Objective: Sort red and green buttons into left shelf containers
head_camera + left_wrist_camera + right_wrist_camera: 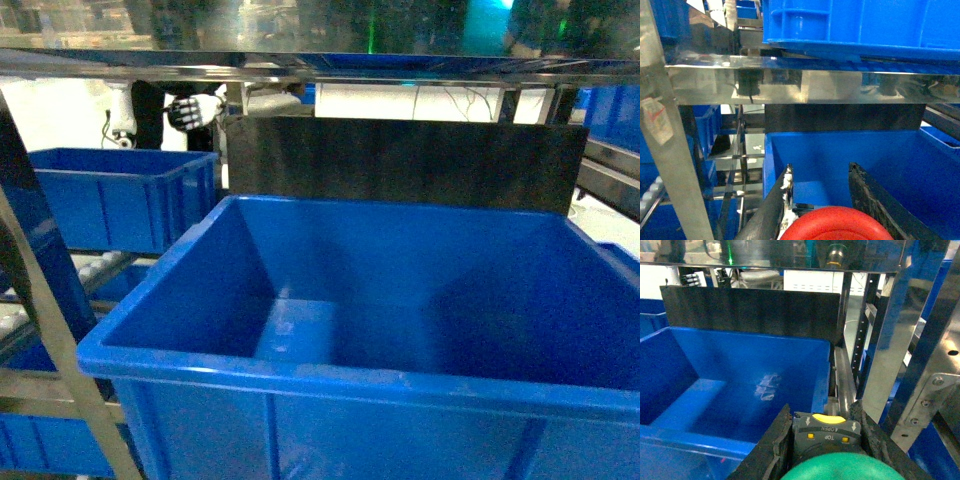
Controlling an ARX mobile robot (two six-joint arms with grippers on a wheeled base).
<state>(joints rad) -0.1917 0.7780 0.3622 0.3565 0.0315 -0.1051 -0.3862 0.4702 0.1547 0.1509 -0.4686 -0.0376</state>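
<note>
The red button (pixel 837 225) sits between the dark fingers of my left gripper (pixel 821 168), which is shut on it; only its red cap and a bit of dark body show. It hangs in front of a deep blue container (pixel 850 150) under a steel shelf. My right gripper (pixel 822 407) is shut on the green button (pixel 845 467), whose grey body with a yellow tab (pixel 826 427) faces forward, by the right corner of a blue container (pixel 690 437). The head view shows a large blue container (pixel 300 375), seemingly with nothing inside, and another (pixel 120 160) at the left, with no gripper in sight.
A steel shelf beam (pixel 790 82) crosses above the container, with another blue bin (pixel 860 25) on top of it. A black panel (pixel 400 160) stands behind the big container. Slanted steel uprights (pixel 50 300) and shelf posts (pixel 890 340) flank it. A roller rail (pixel 845 385) runs along its left side.
</note>
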